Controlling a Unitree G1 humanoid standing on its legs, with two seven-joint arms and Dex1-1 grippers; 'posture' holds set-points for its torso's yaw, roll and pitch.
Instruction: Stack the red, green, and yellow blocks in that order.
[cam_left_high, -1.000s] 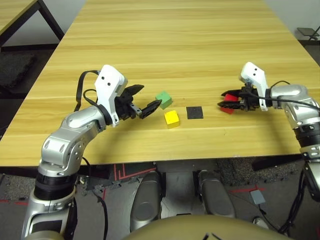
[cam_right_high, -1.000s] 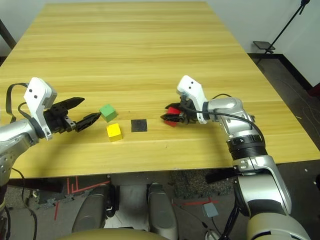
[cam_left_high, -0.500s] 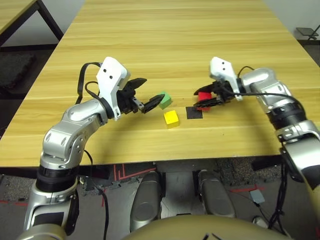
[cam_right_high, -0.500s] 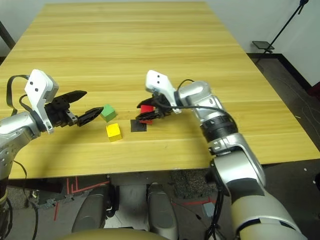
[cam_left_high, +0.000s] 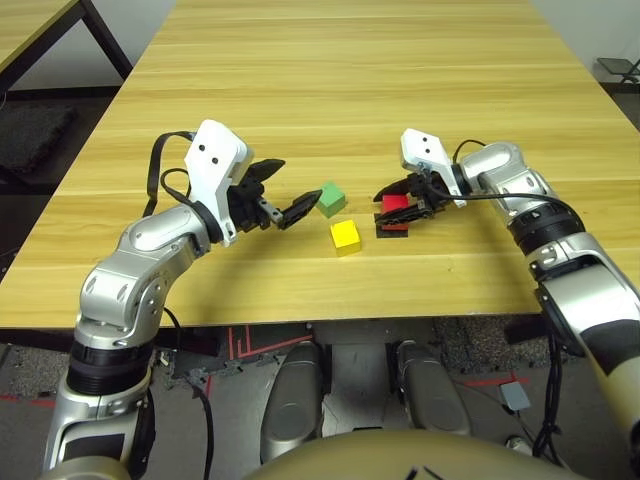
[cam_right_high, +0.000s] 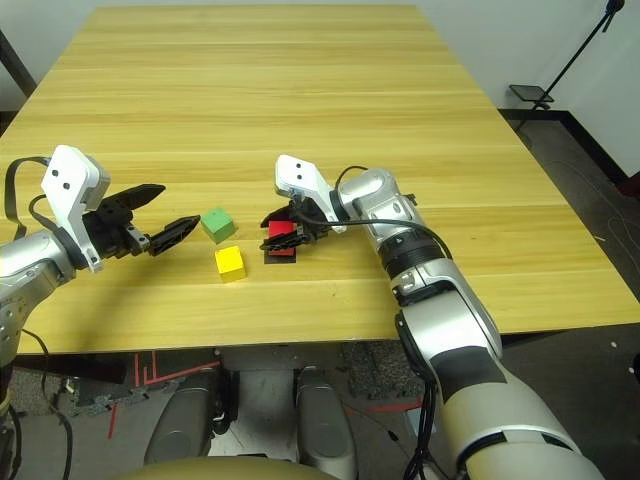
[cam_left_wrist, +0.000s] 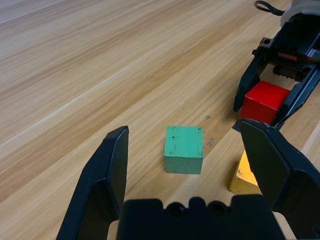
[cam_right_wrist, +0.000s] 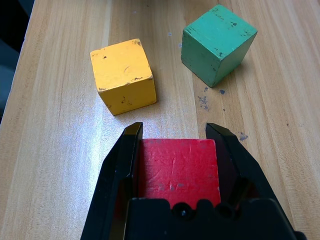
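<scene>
Table: I'm looking down at the light wood-grain table (cam_left_high: 330, 110), its top bearing the three blocks and the black patch.
Right arm: I'm seeing its silver forearm (cam_right_high: 440, 290) reaching in over the near part of the table.
Left arm: I'm seeing its silver forearm (cam_left_high: 125, 290) reaching in over the table's left side.
Left gripper: I'm holding the left gripper (cam_left_wrist: 182, 150) wide open, its two black fingers pointing towards the green block and gripping nothing.
Right gripper: I'm keeping the right gripper (cam_right_wrist: 175, 145) closed on the red block, one finger pressing each side.
Black patch: the flat square (cam_left_high: 392, 233) is lying on the table, partly covered from my view by the red block.
Red block: it (cam_right_wrist: 179, 170) is sitting between the right fingers, at the black patch; I can't tell whether it's touching down.
Green block: it (cam_left_wrist: 183, 150) is resting on the table, near the left fingertips, farther from me than the yellow one.
Yellow block: it (cam_left_high: 345, 238) is resting on the table, between the left gripper and the patch, close to the green block but apart from it.
</scene>
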